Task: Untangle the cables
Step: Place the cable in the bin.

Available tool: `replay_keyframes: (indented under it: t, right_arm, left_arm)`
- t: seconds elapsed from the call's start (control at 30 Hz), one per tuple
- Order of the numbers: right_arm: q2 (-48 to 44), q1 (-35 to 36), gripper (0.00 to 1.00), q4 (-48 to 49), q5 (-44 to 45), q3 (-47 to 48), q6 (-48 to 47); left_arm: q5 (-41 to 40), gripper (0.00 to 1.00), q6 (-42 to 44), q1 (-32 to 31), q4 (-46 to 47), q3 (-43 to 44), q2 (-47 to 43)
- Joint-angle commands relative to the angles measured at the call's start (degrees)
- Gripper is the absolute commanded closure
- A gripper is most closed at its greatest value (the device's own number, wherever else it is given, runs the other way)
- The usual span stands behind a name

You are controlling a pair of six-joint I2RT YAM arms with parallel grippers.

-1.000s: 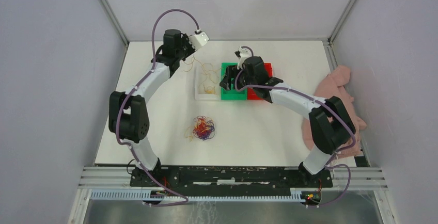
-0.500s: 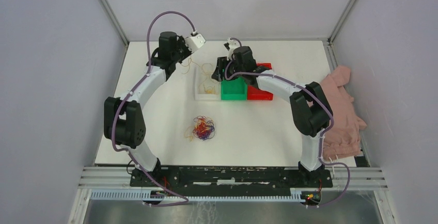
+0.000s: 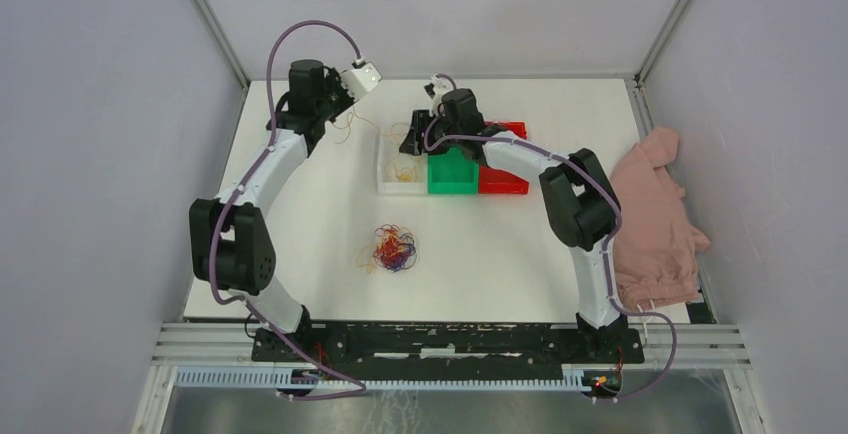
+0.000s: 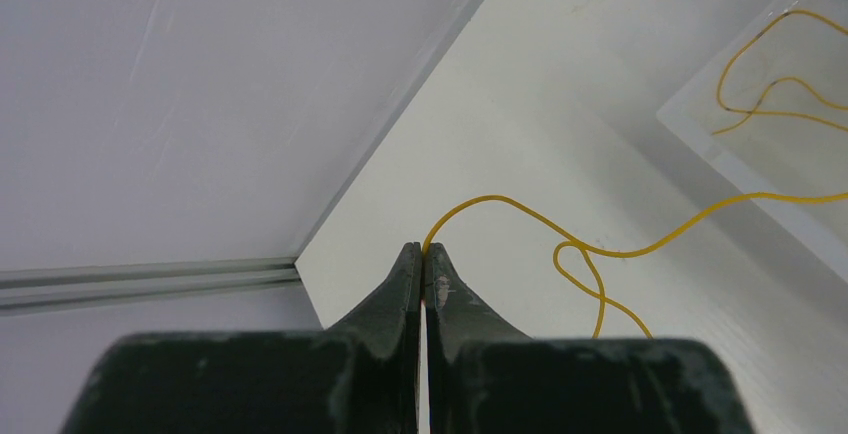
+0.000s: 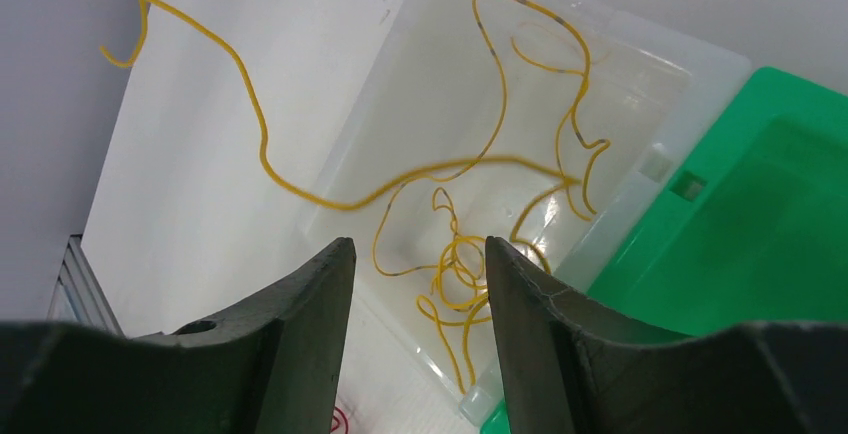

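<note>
Left arm pose: stretched from base at near left edge toward far left corner of table (image 3: 480,254); shoulder link upright, forearm angled inward, wrist raised close to back wall.
Left gripper (image 4: 425,259): closed tight, no gap between jaws; yellow cable (image 4: 500,199) pinched at the tips; tips aimed at far left table corner.
Right arm pose: elbow folded high over right half of table; forearm extended back and left across red bin (image 3: 505,186) and green bin (image 3: 452,179); wrist tilted down over clear tray (image 3: 385,187).
Right gripper (image 5: 415,259): jaws moderately apart, nothing gripped; fingers (image 5: 320,304) hanging over clear tray; small coil of yellow cable visible in the gap, lower down; contact with coil not discernible.
Yellow cable, route: leaves left gripper in an upward arc, forms one small loop over bare table, crosses tray rim, ends in loose curls and a small coil inside clear tray.
Yellow cable, condition: single thin strand, slack, separate from tangle; short dark bands along the part in the tray.
Tangle (image 3: 392,248): red, blue-purple and yellow strands knotted in one compact bundle; a few loose yellow ends on its left; on table centre, on near side of bins, well apart from both grippers.
Bins: clear tray, green bin and red bin in one row, side by side, at far centre of table.
Cloth (image 3: 655,214): pink, crumpled, at right table edge beside right arm.
</note>
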Motion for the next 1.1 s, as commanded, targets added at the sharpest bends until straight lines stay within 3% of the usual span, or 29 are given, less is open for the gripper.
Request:
replay_keyframes:
  t: [0.0, 0.13, 0.33, 0.63, 1.07]
  right_arm:
    - [0.5, -0.3, 0.43, 6.0, -4.8, 2.5, 3.0]
    - [0.4, -1.3, 0.43, 14.7, -13.4, 0.0, 9.4]
    - [-0.4, -3.5, 0.43, 22.5, -16.1, -3.4, 15.8]
    - [-5.7, -4.6, 0.47, 13.3, -8.2, -6.5, 9.1]
    - [-22.4, -8.9, 0.54, 15.6, 2.1, -24.7, 8.9]
  left_arm:
    - [-0.4, 0.97, 3.3, 1.3, -0.7, 0.0, -3.3]
    - [-0.7, 0.97, 4.0, 1.9, -0.6, -1.0, -4.0]
    - [2.7, 0.97, 1.5, 1.6, -0.5, -1.0, -3.6]
    - [5.7, 0.97, -6.6, -5.0, -2.8, 2.3, 1.2]
    - [2.9, 0.97, -10.1, -11.8, -0.9, 9.3, 13.0]
